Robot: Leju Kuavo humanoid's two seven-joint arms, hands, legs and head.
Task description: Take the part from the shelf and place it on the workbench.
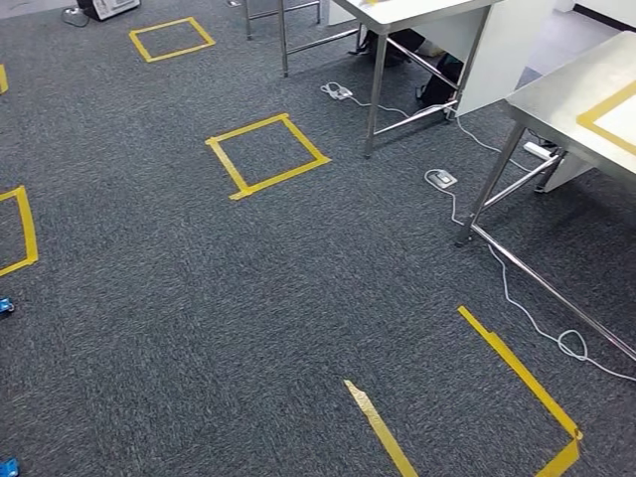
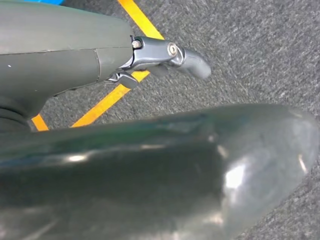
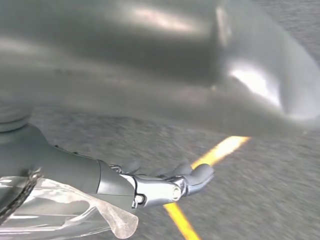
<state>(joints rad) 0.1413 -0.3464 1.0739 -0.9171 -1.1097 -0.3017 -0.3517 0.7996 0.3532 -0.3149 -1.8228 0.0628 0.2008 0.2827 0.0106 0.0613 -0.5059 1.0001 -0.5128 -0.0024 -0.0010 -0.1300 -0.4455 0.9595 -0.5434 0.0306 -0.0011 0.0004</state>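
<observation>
Across the whole head view spreads a dark grey carpet (image 1: 150, 328), marked with squares of yellow tape (image 1: 267, 155). At the right stands a steel-legged tabletop (image 1: 569, 94) with a yellow tape outline (image 1: 600, 109) on its surface. Farther off, near the top middle, is a white table (image 1: 404, 12). A pale cable (image 1: 525, 308) trails over the carpet under the right tabletop, running from a small floor socket (image 1: 442, 179) toward the near right.

In the left wrist view, the left hand (image 2: 166, 55) hangs above the carpet and a strip of yellow tape. Its fingers are stretched out straight with nothing in them.

In the right wrist view, the right hand (image 3: 166, 185) also reaches out over carpet and tape, its fingers fairly straight. A clear plastic bag (image 3: 68, 205) with something dark inside, seemingly the part, lies against the hand close to the wrist. I cannot tell whether the hand actually grips it, since the contact is hidden.
</observation>
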